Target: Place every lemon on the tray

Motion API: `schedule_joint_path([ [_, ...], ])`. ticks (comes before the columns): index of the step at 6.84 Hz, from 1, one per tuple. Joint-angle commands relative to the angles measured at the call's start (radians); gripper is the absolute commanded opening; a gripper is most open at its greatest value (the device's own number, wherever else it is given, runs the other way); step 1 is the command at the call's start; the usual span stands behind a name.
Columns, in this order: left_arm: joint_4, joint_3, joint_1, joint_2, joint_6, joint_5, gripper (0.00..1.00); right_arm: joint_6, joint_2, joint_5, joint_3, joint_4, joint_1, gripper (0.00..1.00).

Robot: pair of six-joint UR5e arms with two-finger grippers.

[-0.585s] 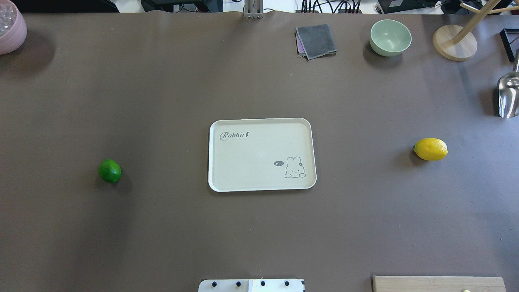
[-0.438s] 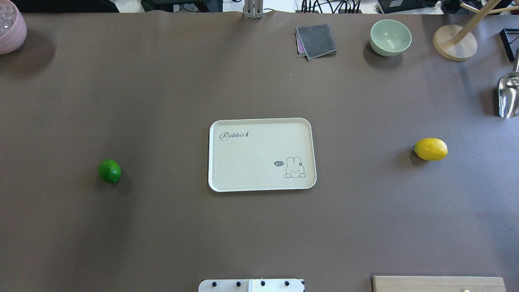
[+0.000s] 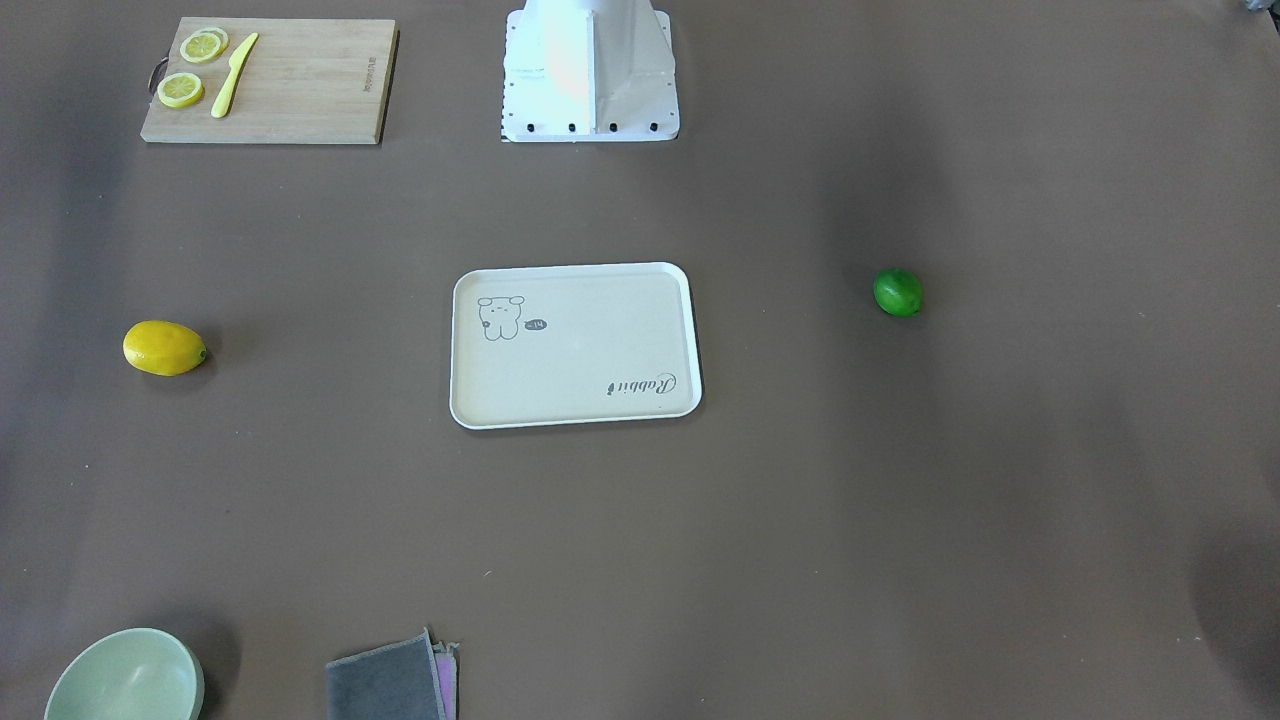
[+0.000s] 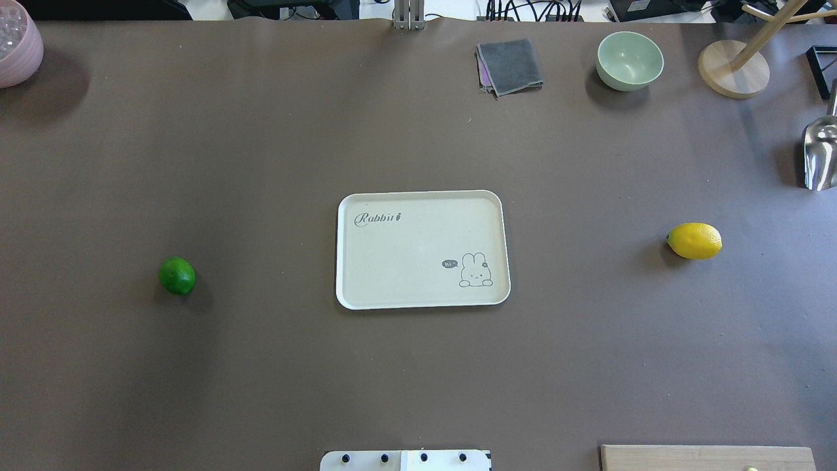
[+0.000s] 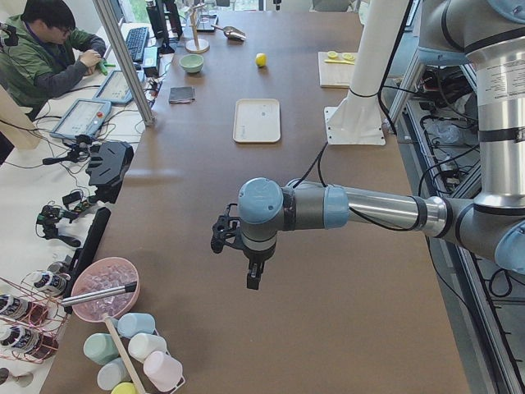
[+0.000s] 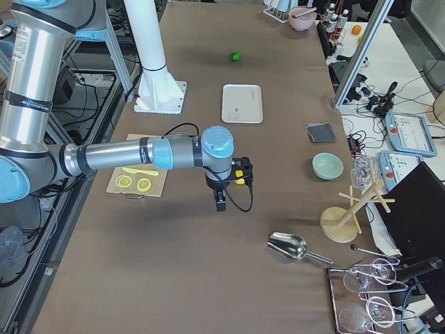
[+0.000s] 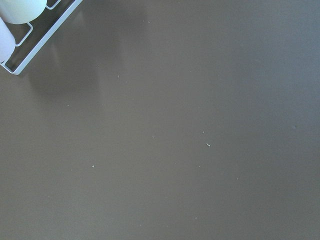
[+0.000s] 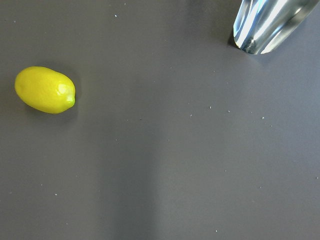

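Nearest the right-end camera, my right gripper (image 6: 220, 202) hangs near the yellow lemon (image 4: 694, 240). Whether it or the left gripper (image 5: 253, 279) is spread, I cannot tell. I'd centre over the lemon's rounded middle before descending. Beyond sits the tray (image 4: 405, 242); farthest, the green lemon (image 4: 177, 275).

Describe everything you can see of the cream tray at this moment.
The tray is a cream-white rectangle with rounded corners and a low raised rim, plastic by its look. Grey "Rabbit" script sits in one corner, a cartoon rabbit with a speech bubble in the opposite one. It lies flat at the middle of the brown table, with nothing on it. The green lemon and yellow lemon lie apart from it, one on each side.
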Motion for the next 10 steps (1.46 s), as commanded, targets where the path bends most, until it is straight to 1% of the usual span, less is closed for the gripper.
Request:
schedule_joint_path([
  [1, -0.031, -0.015, 0.001, -0.025, -0.006, -0.002, 0.99, 0.016, -0.003, 0.004, 0.003, 0.136, 0.012, 1.00],
  [2, -0.037, -0.017, 0.002, -0.033, -0.009, 0.006, 0.99, 0.034, 0.013, -0.008, 0.008, 0.164, 0.023, 1.00],
  [3, -0.042, -0.021, 0.002, -0.052, -0.011, -0.001, 0.99, 0.093, 0.022, -0.028, 0.011, 0.225, 0.029, 1.00],
  [4, -0.056, -0.031, 0.002, -0.066, -0.011, -0.005, 0.99, 0.156, 0.033, -0.030, 0.009, 0.266, 0.029, 1.00],
  [5, -0.162, 0.026, 0.004, -0.133, -0.015, -0.003, 0.99, 0.166, 0.071, -0.045, -0.003, 0.265, 0.028, 1.00],
  [6, -0.183, 0.058, 0.004, -0.152, -0.044, -0.006, 0.99, 0.166, 0.101, -0.051, -0.002, 0.265, 0.020, 1.00],
  [7, -0.201, 0.045, 0.004, -0.148, -0.066, -0.011, 0.99, 0.184, 0.144, -0.088, -0.002, 0.267, 0.011, 1.00],
  [8, -0.233, 0.049, 0.004, -0.149, -0.063, -0.075, 0.99, 0.222, 0.146, -0.085, -0.002, 0.268, 0.009, 1.00],
  [9, -0.267, 0.060, 0.004, -0.149, -0.069, -0.133, 0.99, 0.224, 0.149, -0.085, -0.002, 0.268, -0.026, 1.00],
  [10, -0.277, 0.048, 0.005, -0.146, -0.071, -0.144, 0.99, 0.238, 0.163, -0.085, -0.002, 0.267, -0.070, 1.00],
])
